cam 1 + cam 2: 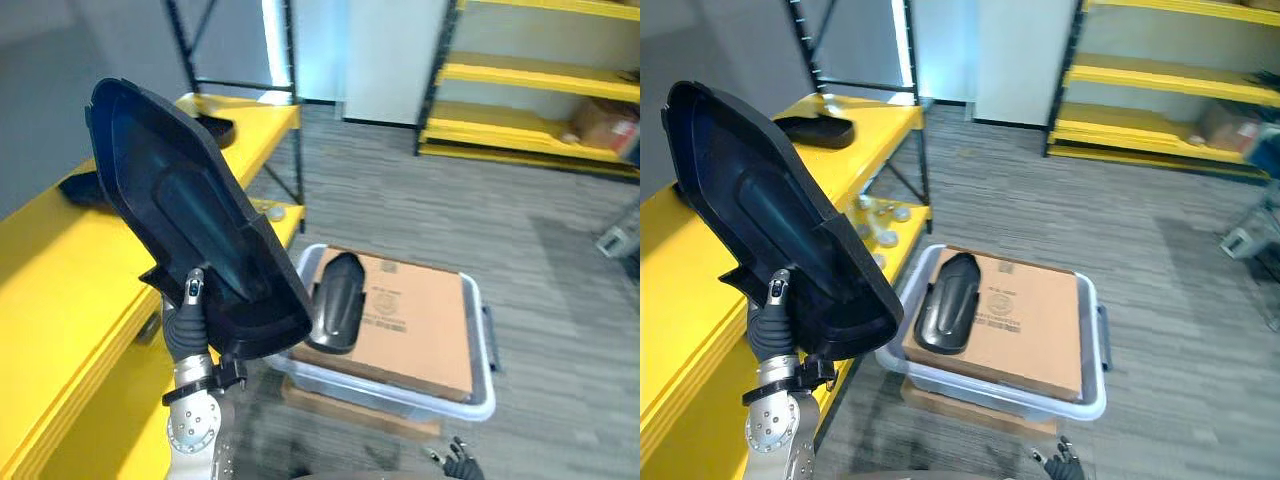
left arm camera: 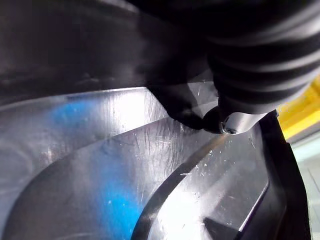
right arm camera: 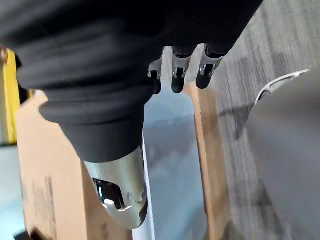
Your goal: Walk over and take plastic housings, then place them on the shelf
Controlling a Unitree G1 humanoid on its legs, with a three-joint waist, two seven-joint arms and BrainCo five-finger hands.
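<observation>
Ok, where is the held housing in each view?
Left eye: housing left of centre, in the left hand.
Right eye: far left.
Left wrist: close up, past the hand.
Right wrist: cardboard past the right hand.
Shared landmark: yellow shelf.

Grey plank floor (image 1: 400,190), yellow shelving all round.
Yellow shelving rack (image 1: 520,73) at two o'clock, white wall (image 1: 390,50) at twelve, yellow shelf (image 1: 50,260) at nine.
</observation>
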